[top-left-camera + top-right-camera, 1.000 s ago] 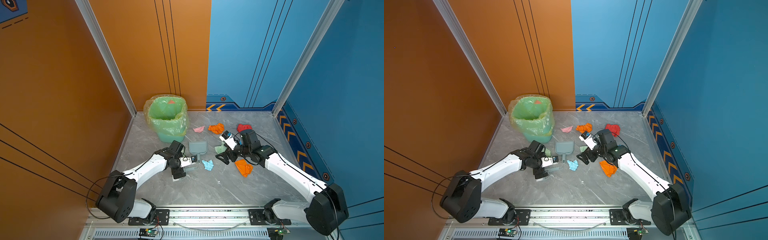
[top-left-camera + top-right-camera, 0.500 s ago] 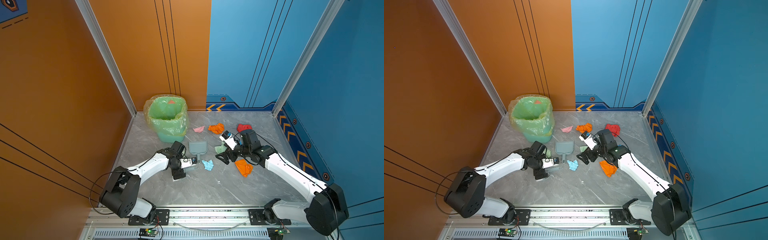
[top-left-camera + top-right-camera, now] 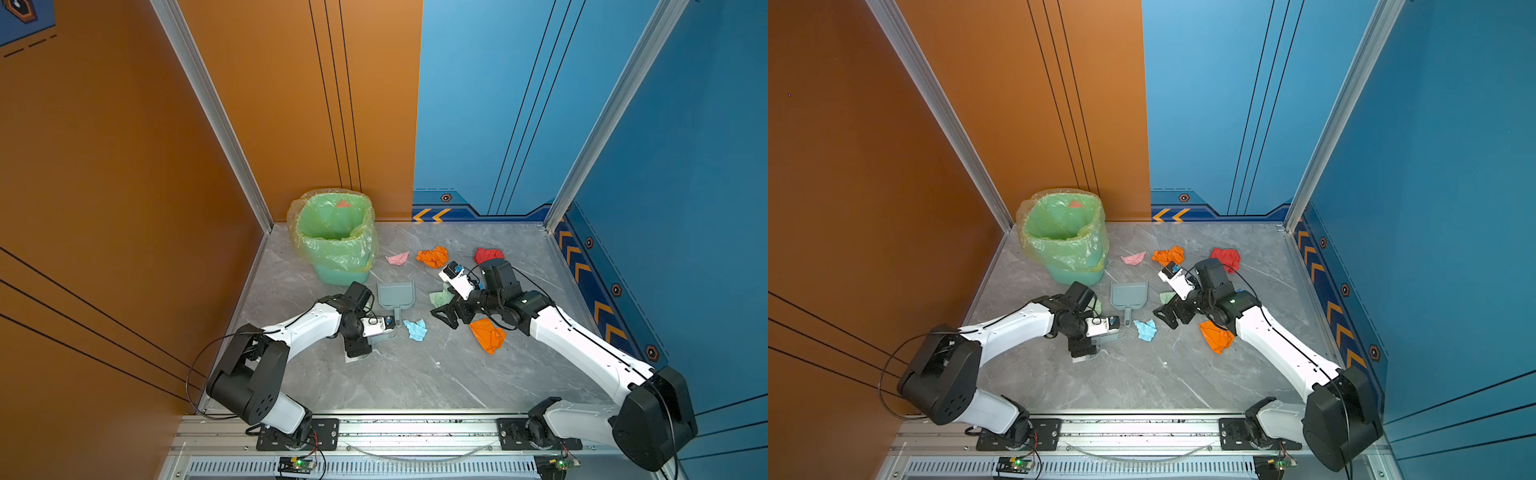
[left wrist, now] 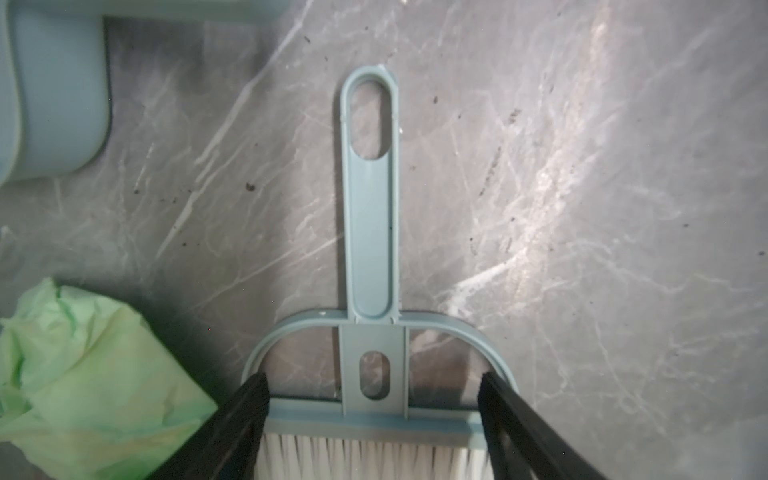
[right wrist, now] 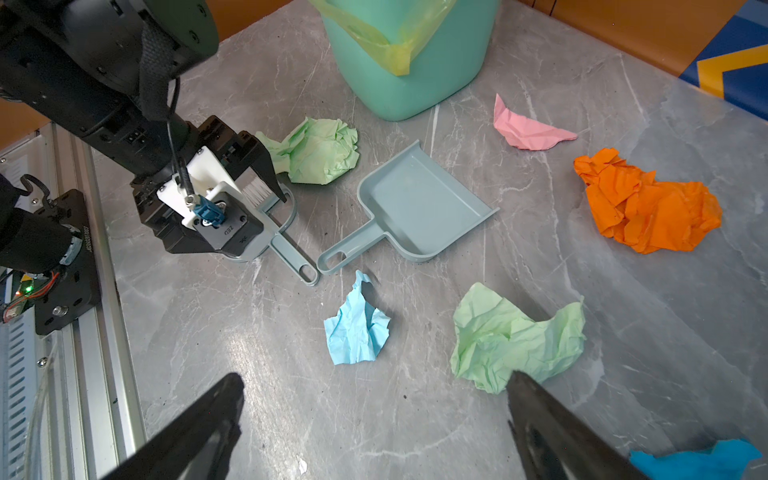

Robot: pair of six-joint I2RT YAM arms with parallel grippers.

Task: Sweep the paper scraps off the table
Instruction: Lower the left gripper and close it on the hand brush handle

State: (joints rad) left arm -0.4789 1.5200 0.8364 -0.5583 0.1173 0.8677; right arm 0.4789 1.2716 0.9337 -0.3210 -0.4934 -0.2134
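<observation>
Paper scraps (image 3: pixel 416 330) lie scattered across the grey marbled counter (image 3: pixel 415 382). Farthest left stands the green bin (image 3: pixel 338 276), lined with a yellowish-green bag, with a reddish scrap (image 3: pixel 342 203) showing inside it. Next, the left pincer (image 4: pixel 372 376) straddles the head of the brush (image 4: pixel 370 232), a finger close against each end; whether it is clamping or only bracketing, I cannot tell. A pale green wad (image 4: pixel 83 386) lies just beside it. The camera (image 5: pixel 224 228) on that wrist bears the only legible writing, "ZED". The grey-blue dustpan (image 3: pixel 395 293) lies flat, its tray bare. Rightward come a pink scrap (image 3: pixel 397 258), a light blue scrap (image 3: pixel 416 330), an orange wad (image 3: pixel 433 256) and a second pale green wad (image 3: pixel 440 297). The right pincer (image 5: pixel 374 376) hangs released over the counter, its fingers wide apart. A red wad (image 3: pixel 488 254) and another orange scrap (image 3: pixel 487 334) lie near that arm.
</observation>
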